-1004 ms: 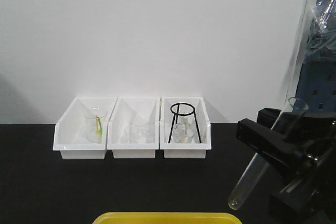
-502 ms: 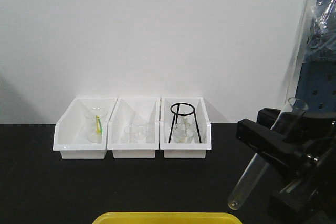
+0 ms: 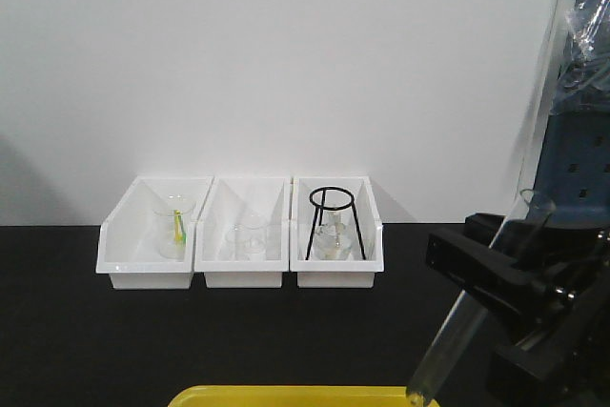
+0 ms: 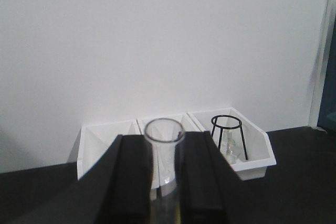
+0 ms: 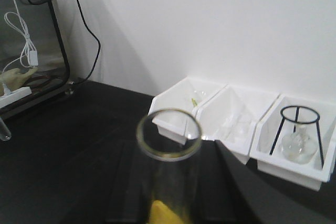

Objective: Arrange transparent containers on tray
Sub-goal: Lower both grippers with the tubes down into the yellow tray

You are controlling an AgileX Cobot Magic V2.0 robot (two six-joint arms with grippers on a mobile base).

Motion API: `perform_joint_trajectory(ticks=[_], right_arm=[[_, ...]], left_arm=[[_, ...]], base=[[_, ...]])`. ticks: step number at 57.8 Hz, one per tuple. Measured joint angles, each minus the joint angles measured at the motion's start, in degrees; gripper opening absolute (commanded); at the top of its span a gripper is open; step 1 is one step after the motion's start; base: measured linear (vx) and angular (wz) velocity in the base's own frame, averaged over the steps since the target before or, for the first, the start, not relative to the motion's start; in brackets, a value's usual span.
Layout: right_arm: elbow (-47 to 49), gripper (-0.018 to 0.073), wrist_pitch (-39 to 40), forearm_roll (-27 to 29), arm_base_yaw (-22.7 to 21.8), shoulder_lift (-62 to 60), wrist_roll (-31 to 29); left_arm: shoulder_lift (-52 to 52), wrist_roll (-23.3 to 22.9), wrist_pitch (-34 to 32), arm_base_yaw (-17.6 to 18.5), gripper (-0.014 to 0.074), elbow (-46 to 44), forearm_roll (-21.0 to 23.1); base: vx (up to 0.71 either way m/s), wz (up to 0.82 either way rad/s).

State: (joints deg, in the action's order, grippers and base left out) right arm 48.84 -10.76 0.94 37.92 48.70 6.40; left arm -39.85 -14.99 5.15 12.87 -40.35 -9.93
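Note:
In the front view my right gripper (image 3: 481, 278) is shut on a clear test tube (image 3: 448, 340) that leans right. Its rounded bottom hangs just above the right end of the yellow tray (image 3: 305, 396) at the bottom edge. The right wrist view looks down this tube (image 5: 157, 153) between the black fingers of the right gripper (image 5: 168, 174), with yellow showing through the glass. In the left wrist view my left gripper (image 4: 164, 148) is shut on a second upright test tube (image 4: 165, 179). The front view does not show the left gripper.
Three white open-front bins stand in a row against the back wall. The left bin (image 3: 152, 269) holds a beaker with a yellow-green stick, the middle bin (image 3: 243, 274) small beakers, and the right bin (image 3: 367, 269) a black wire stand (image 3: 334, 221) over a flask. The tabletop is black.
My right gripper has come down with its tube. The tube's bottom end has dropped from above the table to the yellow tray's rim.

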Motion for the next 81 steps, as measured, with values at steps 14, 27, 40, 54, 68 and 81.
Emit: perform_joint_trajectory(ticks=[14, 27, 40, 54, 68, 81], right_arm=[[4.28, 0.0146, -11.73, 0.36, -1.45, 8.21, 7.21], [11.45, 0.0150, -21.18, 2.30, -9.50, 19.48, 12.62], [13.76, 0.0157, -26.00, 7.96, -11.32, 30.99, 9.84], [13.76, 0.0167, -24.71, 13.26, -11.32, 41.19, 5.18], [13.76, 0.0185, -22.55, 13.53, -11.32, 47.56, 4.58], [13.80, 0.0205, -22.35, 13.48, -11.32, 51.70, 4.52]], left_arm=[[-4.76, 0.07, 5.83, 1.44, 0.0153, -3.69, 5.88], [-16.56, 1.41, 8.96, 10.77, 0.0156, -8.49, 10.86], [-31.23, 1.58, 9.07, 18.26, 0.0156, -10.45, 16.12], [-43.70, 1.40, 8.05, 19.09, 0.0163, -10.57, 21.05], [-51.74, 1.40, 7.34, 19.09, 0.0169, -10.83, 25.59], [-56.57, 1.39, 7.08, 19.11, 0.0180, -10.83, 26.36]], base=[[0.00, 0.00], [0.00, 0.00], [0.00, 0.00], [0.00, 0.00], [0.00, 0.00], [0.00, 0.00]])
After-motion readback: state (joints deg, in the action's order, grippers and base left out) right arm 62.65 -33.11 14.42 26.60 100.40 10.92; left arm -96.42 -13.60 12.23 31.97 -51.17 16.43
